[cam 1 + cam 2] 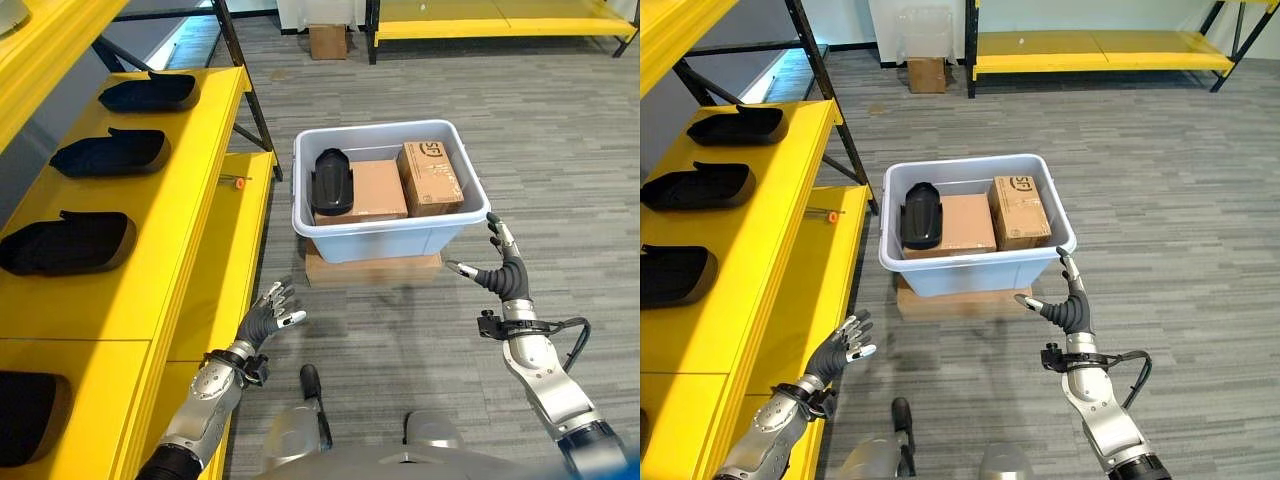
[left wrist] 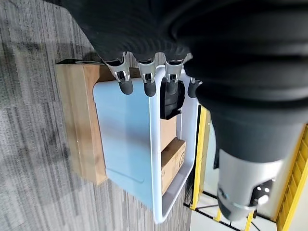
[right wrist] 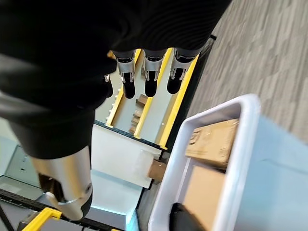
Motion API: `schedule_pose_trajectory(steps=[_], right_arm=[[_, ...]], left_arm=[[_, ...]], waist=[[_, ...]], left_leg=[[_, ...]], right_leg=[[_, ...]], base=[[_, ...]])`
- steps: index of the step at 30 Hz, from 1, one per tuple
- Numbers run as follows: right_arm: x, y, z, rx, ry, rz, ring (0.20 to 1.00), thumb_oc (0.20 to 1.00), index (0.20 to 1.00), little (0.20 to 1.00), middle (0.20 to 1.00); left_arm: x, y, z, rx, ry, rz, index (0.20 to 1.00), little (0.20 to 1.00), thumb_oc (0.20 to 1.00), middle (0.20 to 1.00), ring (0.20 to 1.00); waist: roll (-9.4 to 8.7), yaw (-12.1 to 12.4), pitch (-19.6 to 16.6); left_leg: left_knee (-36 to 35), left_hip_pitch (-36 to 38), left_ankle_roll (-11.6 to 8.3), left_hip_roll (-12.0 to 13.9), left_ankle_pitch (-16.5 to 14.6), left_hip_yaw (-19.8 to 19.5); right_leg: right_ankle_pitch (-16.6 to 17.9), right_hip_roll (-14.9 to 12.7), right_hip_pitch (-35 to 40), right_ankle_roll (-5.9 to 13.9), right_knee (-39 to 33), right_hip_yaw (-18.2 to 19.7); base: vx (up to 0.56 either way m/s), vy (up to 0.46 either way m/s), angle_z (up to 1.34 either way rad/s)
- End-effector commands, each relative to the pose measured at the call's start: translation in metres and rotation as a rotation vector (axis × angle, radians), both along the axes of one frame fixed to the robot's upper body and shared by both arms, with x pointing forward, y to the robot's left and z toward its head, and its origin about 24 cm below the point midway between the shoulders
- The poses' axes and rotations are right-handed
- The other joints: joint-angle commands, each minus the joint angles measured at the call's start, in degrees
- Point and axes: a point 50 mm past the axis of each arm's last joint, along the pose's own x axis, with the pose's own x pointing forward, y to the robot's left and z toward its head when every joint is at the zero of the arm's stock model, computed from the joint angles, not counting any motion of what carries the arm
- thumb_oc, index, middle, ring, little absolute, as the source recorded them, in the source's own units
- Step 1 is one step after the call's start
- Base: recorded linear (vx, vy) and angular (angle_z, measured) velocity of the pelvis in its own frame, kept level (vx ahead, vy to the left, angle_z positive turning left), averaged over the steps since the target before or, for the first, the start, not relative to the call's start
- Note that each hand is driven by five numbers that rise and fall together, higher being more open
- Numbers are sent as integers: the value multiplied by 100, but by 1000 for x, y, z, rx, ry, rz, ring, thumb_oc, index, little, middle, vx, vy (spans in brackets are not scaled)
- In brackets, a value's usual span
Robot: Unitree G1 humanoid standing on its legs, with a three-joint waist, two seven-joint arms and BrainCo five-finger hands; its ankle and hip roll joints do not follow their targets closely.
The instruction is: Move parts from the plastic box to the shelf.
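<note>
Hands hover nearest, left hand point(image 1: 268, 318) and right hand point(image 1: 503, 268) both spread and empty. Beyond, the plastic box point(image 1: 386, 232) on a cardboard box holds a black part point(image 1: 331, 182); shelf point(image 1: 170, 250) on the left.

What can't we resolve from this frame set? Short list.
- Under the two cardboard boxes in the plastic box: hidden by them, both eye views.
- Black part: its underside is hidden in both eye views.
- Nearest shelf part: cut off by the left eye view's edge.
- Small orange item on the shelf: too small to identify.
- Left hand and right hand: open, holding nothing.
</note>
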Motion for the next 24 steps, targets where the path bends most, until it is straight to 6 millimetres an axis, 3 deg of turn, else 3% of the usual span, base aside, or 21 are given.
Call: schedule_pose_trajectory(steps=[1,10,12,14,15,17,19,20,21,22,24], right_arm=[[9,-1,32,-15,-144,41,1000,1000,1000,1000,1000],[16,12,46,24,-218,68,1000,1000,1000,1000,1000],[18,14,49,47,-230,59,1000,1000,1000,1000,1000],[19,15,50,54,-232,51,1000,1000,1000,1000,1000],[19,16,49,62,-226,46,1000,1000,1000,1000,1000],[21,20,48,65,-218,47,1000,1000,1000,1000,1000],[23,25,45,64,-201,59,1000,1000,1000,1000,1000],[25,27,45,63,-201,65,1000,1000,1000,1000,1000],[25,27,45,61,-203,67,1000,1000,1000,1000,1000],[24,24,46,49,-213,67,1000,1000,1000,1000,1000],[22,22,47,47,-220,74,1000,1000,1000,1000,1000]], left_arm=[[3,-7,12,-35,-86,-10,1000,1000,1000,1000,1000],[2,-3,13,12,-91,-29,1000,1000,1000,1000,1000],[3,-3,14,23,-94,-46,1000,1000,1000,1000,1000],[5,-4,15,16,-94,-52,1000,1000,1000,1000,1000],[7,-5,15,15,-95,-62,1000,1000,1000,1000,1000],[8,-8,16,0,-97,-69,1000,1000,1000,1000,1000],[7,-14,15,-11,-89,-68,1000,1000,1000,1000,1000],[7,-17,14,-18,-86,-68,1000,1000,1000,1000,1000],[8,-18,14,-20,-86,-71,1000,1000,1000,1000,1000],[11,-22,17,-28,-95,-92,1000,1000,1000,1000,1000],[12,-23,19,-24,-102,-104,1000,1000,1000,1000,1000]], waist=[[213,67,-155],[119,284,-210],[50,326,-252],[-35,333,-289],[-99,350,-312],[-104,412,-321],[-38,415,-288],[-27,377,-248],[9,371,-253],[3,303,-171],[-5,194,-99]], left_leg=[[175,-69,-185,330,-601,-6],[214,-33,68,101,-941,124],[214,-10,194,-18,-1064,219],[143,65,325,-176,-1158,263],[90,106,422,-301,-1221,251],[41,176,530,-358,-1286,239],[-38,354,540,-344,-1303,204],[-86,462,490,-355,-1293,176],[-100,460,461,-315,-1271,167],[-131,537,358,-275,-1274,60],[-131,658,310,-226,-1376,0]], right_leg=[[43,860,-292,-427,496,-452],[200,662,-549,-249,815,-780],[339,630,-646,-120,1164,-825],[640,613,-756,77,1673,-760],[1062,687,-855,274,2163,-627],[1508,742,-1117,479,3001,-618],[1488,727,-1492,471,3390,-705],[1240,619,-1591,370,3086,-806],[1209,641,-1625,318,2923,-832],[1102,468,-1624,119,1416,-993],[1445,251,-1791,177,361,-1006]], base=[[110,137,6],[51,119,-1],[46,177,-6],[41,164,11],[48,167,10],[74,136,-2],[154,51,-34],[165,-21,-44],[215,-158,-28],[175,-187,-11],[208,-243,20]])
